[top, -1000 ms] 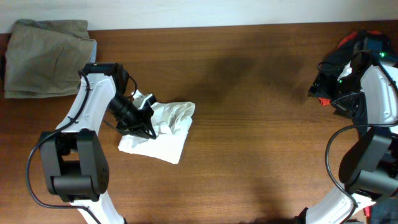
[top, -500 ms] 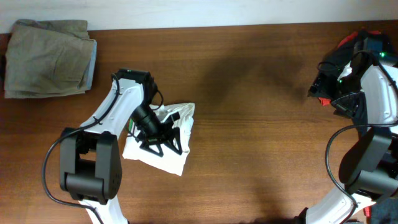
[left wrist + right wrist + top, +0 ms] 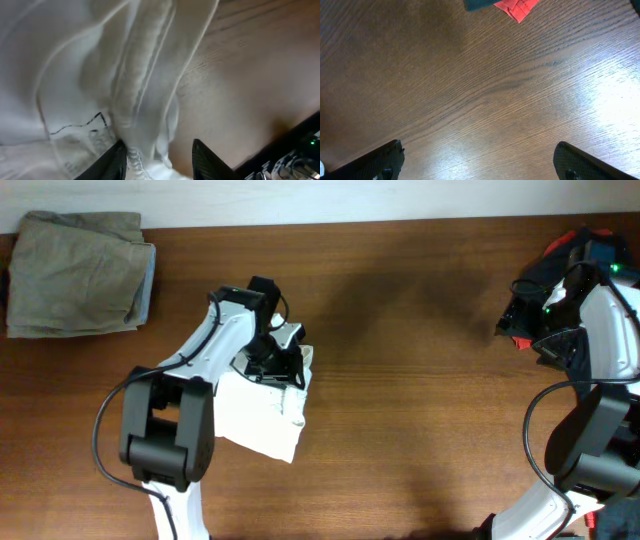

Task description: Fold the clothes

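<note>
- A white, wrinkled cotton T-shirt (image 3: pixel 255 415) is seen on the brown wooden table (image 3: pixel 420 430), left of centre, lying as a roughly rectangular bundle.
- The left gripper (image 3: pixel 285 368) is found over the upper right edge of the T-shirt. A second ago it was at the bundle's left side, and half a second ago over its middle.
- The bunched ridge at the top right is flatter than it was a second ago, while the lower corner is seen nearer the front.
- In the left wrist view the left gripper (image 3: pixel 159 145) is shown partly open. A rolled fold of the T-shirt (image 3: pixel 75 65) runs between its black fingers (image 3: pixel 112 162).
- The fold is touched by one finger only (bare wood shows between the cloth and the other finger), so nothing is clamped.
- The right gripper (image 3: pixel 479 146) is spread wide over bare table (image 3: pixel 485 90) with nothing held. The right arm's pose is unchanged from both earlier frames.
- A scrap of red fabric (image 3: pixel 517 7) is seen at the top edge of the right wrist view.
- A black shirt (image 3: pixel 540 275) with red trim is heaped at the table's far right, beside the right arm.
- A folded olive-khaki garment (image 3: pixel 75 270) is left unmoved in the top left corner, well apart from the T-shirt.
</note>
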`<state>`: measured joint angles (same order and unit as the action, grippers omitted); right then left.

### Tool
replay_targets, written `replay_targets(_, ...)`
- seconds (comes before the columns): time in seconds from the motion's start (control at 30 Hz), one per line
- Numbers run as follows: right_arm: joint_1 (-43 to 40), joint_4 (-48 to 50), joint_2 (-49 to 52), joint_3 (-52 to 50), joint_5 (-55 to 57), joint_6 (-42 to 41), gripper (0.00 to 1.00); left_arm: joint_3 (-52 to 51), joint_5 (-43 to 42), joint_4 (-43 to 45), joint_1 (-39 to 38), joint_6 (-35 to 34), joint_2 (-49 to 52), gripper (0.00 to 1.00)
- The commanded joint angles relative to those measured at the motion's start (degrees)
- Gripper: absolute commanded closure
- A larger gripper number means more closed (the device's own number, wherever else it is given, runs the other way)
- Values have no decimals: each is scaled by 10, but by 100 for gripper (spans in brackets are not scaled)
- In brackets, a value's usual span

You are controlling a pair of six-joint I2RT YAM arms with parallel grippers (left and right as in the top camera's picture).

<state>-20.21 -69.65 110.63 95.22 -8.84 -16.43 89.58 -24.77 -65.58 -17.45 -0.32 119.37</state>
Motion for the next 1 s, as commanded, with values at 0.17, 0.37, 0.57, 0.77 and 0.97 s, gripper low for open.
replay_targets(0.17,0,0,-2,-1,5,1,1,35,-20,-5,-76,-44,21,65)
replay_targets(0.37,0,0,-2,-1,5,1,1,42,21,-5,-108,-44,28,65)
replay_targets(0.57,0,0,-2,-1,5,1,1,23,28,-9,-139,-50,28,64)
replay_targets(0.77,0,0,-2,-1,5,1,1,-71,-56,40,-170,-38,28,64)
replay_targets(0.97,0,0,-2,-1,5,1,1,-7,-197,-71,-170,137,17,79)
